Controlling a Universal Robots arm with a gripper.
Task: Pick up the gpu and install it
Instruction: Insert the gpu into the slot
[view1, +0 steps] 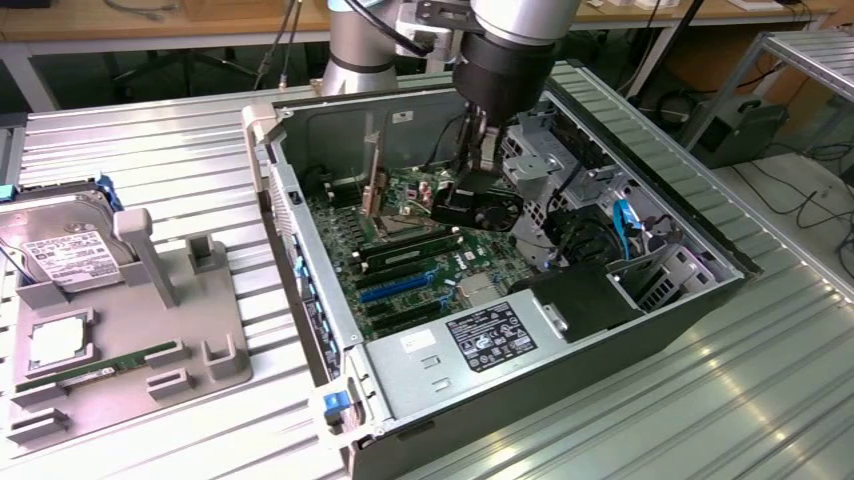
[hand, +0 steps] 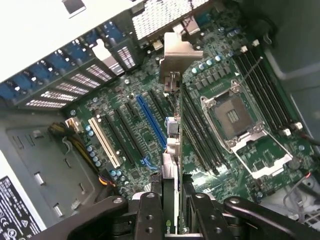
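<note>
At the exterior view's left, a hard drive (view1: 67, 250) and memory stick (view1: 100, 365) are kept on a grey holder (view1: 200, 372). Further right, inside the open computer case (view1: 534, 345), the gpu (view1: 477, 208) is pinched edgewise by the hand (view1: 477, 178) over the motherboard (view1: 400, 272).

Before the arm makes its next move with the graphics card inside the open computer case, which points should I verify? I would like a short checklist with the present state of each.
1. Grip: jaws closed on the thin dark graphics card with a black round fan: ok.
2. Card seated in the green motherboard: not ok, it hangs above the board.
3. Card edge lined up with the long blue slot: cannot tell.
4. Blue slot free of objects: ok.
5. Yellow and black cables apart from the blue slot: ok.
</note>
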